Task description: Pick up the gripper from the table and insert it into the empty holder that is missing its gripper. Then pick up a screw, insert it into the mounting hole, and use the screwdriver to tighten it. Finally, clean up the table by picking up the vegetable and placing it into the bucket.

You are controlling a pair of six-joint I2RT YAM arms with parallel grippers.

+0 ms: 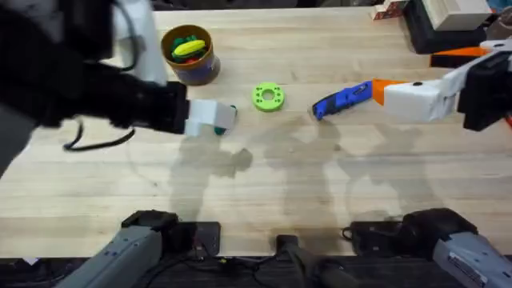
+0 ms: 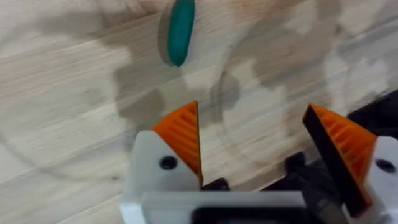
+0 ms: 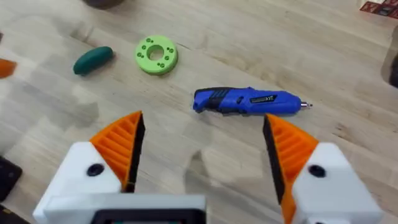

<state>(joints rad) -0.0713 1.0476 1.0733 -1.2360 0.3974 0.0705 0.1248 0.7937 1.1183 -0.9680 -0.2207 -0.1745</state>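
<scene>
The dark green vegetable (image 2: 179,32) lies on the table just beyond my left gripper (image 2: 255,143), whose orange pads stand open and empty. From overhead, the left gripper (image 1: 222,118) hovers over the vegetable (image 1: 231,111), which peeks out at its tip. The blue screwdriver (image 1: 342,101) lies right of centre. My right gripper (image 1: 378,91) sits at its right end, open (image 3: 202,149), with the screwdriver (image 3: 249,101) ahead of the fingers. The bucket (image 1: 197,70) stands at the back left with a yellow piece and green bits inside. The task's gripper piece, holder and screw are out of view.
A green ring-shaped disc (image 1: 268,97) lies between the vegetable and the screwdriver; in the right wrist view the disc (image 3: 157,55) is next to the vegetable (image 3: 93,60). Boxes and dark equipment (image 1: 448,24) crowd the back right corner.
</scene>
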